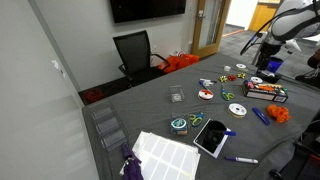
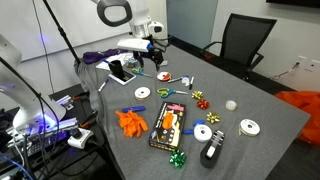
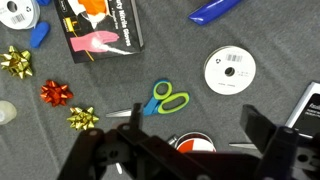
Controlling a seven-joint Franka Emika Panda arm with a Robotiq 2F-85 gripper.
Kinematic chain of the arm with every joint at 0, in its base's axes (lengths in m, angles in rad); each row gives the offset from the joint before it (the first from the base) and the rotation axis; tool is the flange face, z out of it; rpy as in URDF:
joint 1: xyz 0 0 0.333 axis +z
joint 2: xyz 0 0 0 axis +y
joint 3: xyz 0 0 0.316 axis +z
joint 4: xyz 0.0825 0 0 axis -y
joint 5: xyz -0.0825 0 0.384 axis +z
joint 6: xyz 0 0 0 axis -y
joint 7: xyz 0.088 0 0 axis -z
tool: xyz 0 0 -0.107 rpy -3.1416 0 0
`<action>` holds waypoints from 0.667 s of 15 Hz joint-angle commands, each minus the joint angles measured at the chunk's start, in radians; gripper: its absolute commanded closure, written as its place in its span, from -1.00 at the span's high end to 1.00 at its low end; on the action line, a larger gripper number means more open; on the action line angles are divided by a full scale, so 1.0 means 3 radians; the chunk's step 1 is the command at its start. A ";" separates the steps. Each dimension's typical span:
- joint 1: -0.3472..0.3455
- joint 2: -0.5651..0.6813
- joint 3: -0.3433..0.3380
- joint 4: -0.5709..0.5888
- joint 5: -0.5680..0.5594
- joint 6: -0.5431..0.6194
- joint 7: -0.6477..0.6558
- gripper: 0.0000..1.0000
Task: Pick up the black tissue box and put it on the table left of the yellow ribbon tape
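The black glove box [image 1: 266,91] lies flat on the dark grey table [image 1: 150,110]. It shows in both exterior views [image 2: 168,125] and at the top left of the wrist view [image 3: 100,25]. The yellow ribbon tape [image 1: 237,109] lies flat by a blue pen. It looks pale in an exterior view [image 2: 142,93] and in the wrist view [image 3: 230,70]. My gripper [image 2: 152,48] hangs high above the table, apart from the box. Its fingers [image 3: 195,125] are open and empty, with a red-and-white roll [image 3: 193,143] showing far below between them.
Blue-green scissors [image 3: 163,99], red and gold bows [image 3: 55,93], a blue pen [image 3: 215,10], a tablet-like slab [image 1: 212,137], a teal roll [image 1: 179,125], an orange object [image 2: 130,122] and white rolls [image 2: 203,132] lie scattered on the table. An office chair [image 1: 135,50] stands behind.
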 commanded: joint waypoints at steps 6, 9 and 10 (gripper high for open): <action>-0.0389 0.0712 0.0046 0.0266 -0.0114 0.0446 -0.0290 1.00; -0.0491 0.0878 0.0042 0.0343 -0.0234 0.0409 -0.0329 1.00; -0.0526 0.0920 0.0039 0.0361 -0.0284 0.0407 -0.0343 1.00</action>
